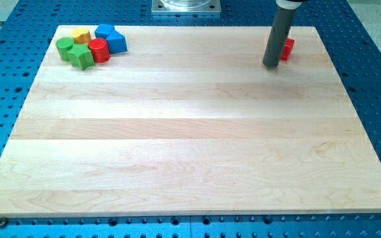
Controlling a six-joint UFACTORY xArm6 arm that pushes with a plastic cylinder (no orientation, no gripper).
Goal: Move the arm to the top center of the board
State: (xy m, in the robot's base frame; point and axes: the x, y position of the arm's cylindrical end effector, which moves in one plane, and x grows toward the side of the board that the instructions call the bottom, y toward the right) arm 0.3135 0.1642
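Observation:
My tip (270, 65) rests on the wooden board (190, 132) near its top right corner. A red block (287, 47) lies just behind the rod on its right side, partly hidden by it. At the board's top left a cluster of blocks sits together: a yellow block (80, 35), a blue block (104, 31), a second blue block (116, 42), a red cylinder (98, 50), a green cylinder (64, 47) and a green star-like block (80, 56). My tip is far to the right of this cluster.
The board lies on a blue perforated table (376, 79). The arm's grey metal base plate (186, 6) shows at the view's top centre, just beyond the board's top edge.

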